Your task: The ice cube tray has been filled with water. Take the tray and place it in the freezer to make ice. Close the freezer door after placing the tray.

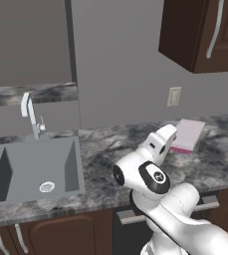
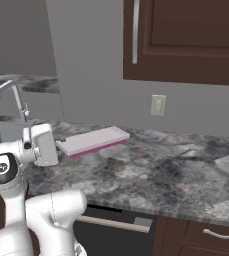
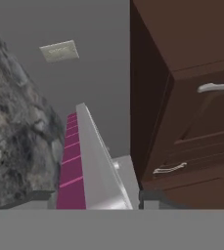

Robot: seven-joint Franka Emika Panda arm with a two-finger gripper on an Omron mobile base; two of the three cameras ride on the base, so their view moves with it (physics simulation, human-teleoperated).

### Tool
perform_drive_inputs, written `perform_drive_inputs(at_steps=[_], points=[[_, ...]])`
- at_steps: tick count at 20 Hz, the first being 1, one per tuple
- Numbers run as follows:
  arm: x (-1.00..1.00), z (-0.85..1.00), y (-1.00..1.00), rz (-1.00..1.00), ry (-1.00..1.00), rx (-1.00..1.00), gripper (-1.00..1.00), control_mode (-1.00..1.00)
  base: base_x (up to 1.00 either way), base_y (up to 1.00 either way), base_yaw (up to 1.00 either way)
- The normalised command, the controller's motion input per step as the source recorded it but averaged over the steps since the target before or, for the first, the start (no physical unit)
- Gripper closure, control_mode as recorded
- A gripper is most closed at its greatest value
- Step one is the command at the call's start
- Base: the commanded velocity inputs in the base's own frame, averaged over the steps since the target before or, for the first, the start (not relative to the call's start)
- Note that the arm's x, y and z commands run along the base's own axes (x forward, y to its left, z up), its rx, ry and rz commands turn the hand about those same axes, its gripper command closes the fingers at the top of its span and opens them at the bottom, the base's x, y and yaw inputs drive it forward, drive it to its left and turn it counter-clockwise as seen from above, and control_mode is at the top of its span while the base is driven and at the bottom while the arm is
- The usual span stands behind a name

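The ice cube tray (image 2: 93,140) is a pale pinkish-white slab with magenta sides. It hangs roughly level just above the dark marbled counter (image 2: 176,170), its near end in my gripper (image 2: 60,148). In the hand view the tray (image 3: 91,161) runs edge-on away from the hand, and the gripper (image 3: 96,197) is shut on its two flat faces. From the left base view the tray (image 1: 189,133) sticks out beyond the white hand, toward the wall. The freezer and the freezer door are out of view.
A grey sink (image 1: 16,172) with a curved faucet (image 1: 31,114) lies left of the arm. A wall outlet (image 2: 158,105) sits behind the tray. A dark brown upper cabinet (image 2: 186,40) hangs over the counter; drawers and a dishwasher front (image 2: 116,225) are below.
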Motion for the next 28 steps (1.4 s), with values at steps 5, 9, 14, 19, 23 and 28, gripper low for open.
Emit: perform_drive_inputs(at_steps=[5, 9, 14, 19, 23, 28], points=[[0.0, 0.0, 0.0, 0.0, -0.01, 0.0, 1.0, -1.0, 0.0, 0.0, 0.0], [0.0, 0.0, 0.0, 0.0, 0.0, 0.0, 1.0, 1.0, -0.17, 0.02, 0.0], [0.0, 0.0, 0.0, 0.0, 0.0, 0.0, 1.0, 1.0, -0.9, 0.0, 0.07], [0.0, 0.0, 0.0, 0.0, 0.0, 0.0, 1.0, 1.0, -0.8, 0.0, 0.11], [0.0, 0.0, 0.0, 0.0, 0.0, 0.0, 1.0, 1.0, -0.55, 0.0, 0.18], [0.0, 0.0, 0.0, 0.0, 0.0, 0.0, 1.0, 1.0, -0.5, 0.0, 0.18]])
